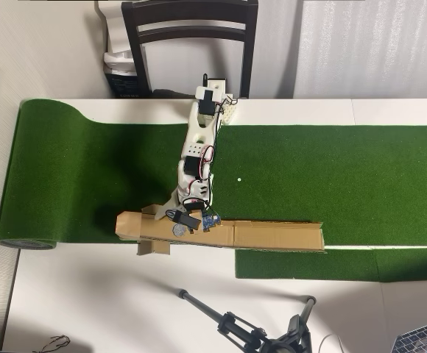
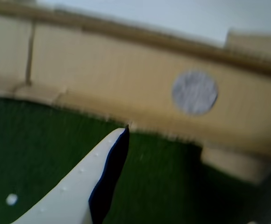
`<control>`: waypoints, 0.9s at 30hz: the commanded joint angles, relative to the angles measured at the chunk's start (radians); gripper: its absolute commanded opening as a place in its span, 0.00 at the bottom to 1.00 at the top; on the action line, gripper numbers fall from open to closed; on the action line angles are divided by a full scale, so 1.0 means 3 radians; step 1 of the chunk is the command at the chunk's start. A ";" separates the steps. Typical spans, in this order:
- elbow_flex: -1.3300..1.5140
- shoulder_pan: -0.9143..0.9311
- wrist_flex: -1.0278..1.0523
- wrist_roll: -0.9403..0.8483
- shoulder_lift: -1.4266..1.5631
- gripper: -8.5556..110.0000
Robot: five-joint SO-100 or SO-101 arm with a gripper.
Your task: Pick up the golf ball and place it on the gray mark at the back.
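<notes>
The golf ball is not in view in either frame. The gray mark (image 1: pixel 177 229) is a small speckled circle on the brown cardboard strip (image 1: pixel 272 235) along the front edge of the green turf. It also shows in the wrist view, gray mark (image 2: pixel 194 92), blurred and bare on the cardboard (image 2: pixel 103 74). My gripper (image 1: pixel 187 220) hangs low over the turf's edge, just right of the mark in the overhead view. One white finger with a dark pad (image 2: pixel 108 179) shows in the wrist view. Nothing presses against that pad, so the gripper is open and empty.
A tiny white dot (image 1: pixel 238 179) lies on the turf right of the arm, and the wrist view shows it too (image 2: pixel 11 199). A dark chair (image 1: pixel 190 29) stands behind the arm's base. A tripod (image 1: pixel 235 323) lies on the white table in front, and the turf's rolled end (image 1: pixel 26 243) is at the left.
</notes>
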 commanded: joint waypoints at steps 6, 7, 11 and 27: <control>-0.0353 -0.0020 0.0747 0.0199 0.1053 0.57; -0.0348 -0.0020 0.0813 0.0199 0.1094 0.57; -0.0240 -0.0020 0.1048 0.0199 0.1314 0.57; 0.2153 0.0026 0.0951 0.0547 0.3963 0.57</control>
